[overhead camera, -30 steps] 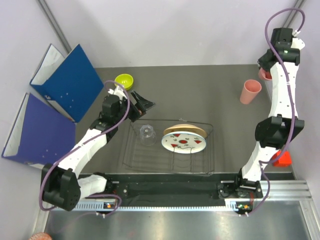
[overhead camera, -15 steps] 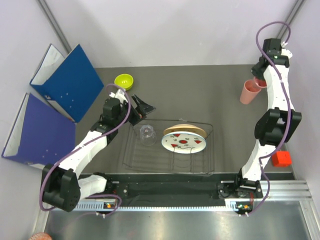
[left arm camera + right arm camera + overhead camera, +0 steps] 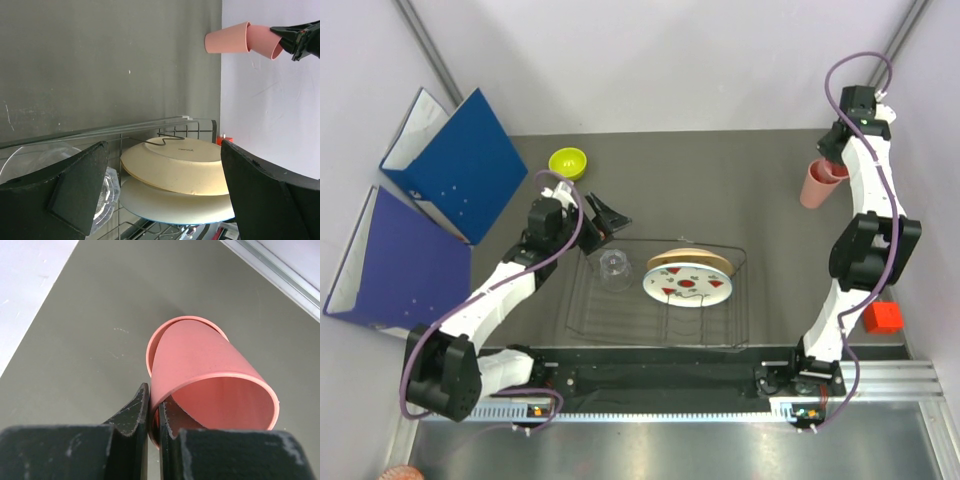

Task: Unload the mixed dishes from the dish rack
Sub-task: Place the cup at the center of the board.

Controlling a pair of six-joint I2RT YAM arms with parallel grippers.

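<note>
My right tool (image 3: pixel 154 401) is pinched shut on the wall of a salmon-pink cup (image 3: pixel 210 385). I hold it tilted, well beyond the far right corner of the dish rack (image 3: pixel 740 300), with its base at the mouth of a second pink cup (image 3: pixel 227 37) standing on the surface (image 3: pixel 720 180). My left tool (image 3: pixel 603 220) hangs wide open and empty at the rack's far left corner, near the clear tumbler (image 3: pixel 614 267) in the rack's left part. The tan plate (image 3: pixel 690 259) and white plate (image 3: pixel 688 285) sit in the rack's middle. The lime-green bowl (image 3: pixel 568 161) rests beyond the rack's left end.
</note>
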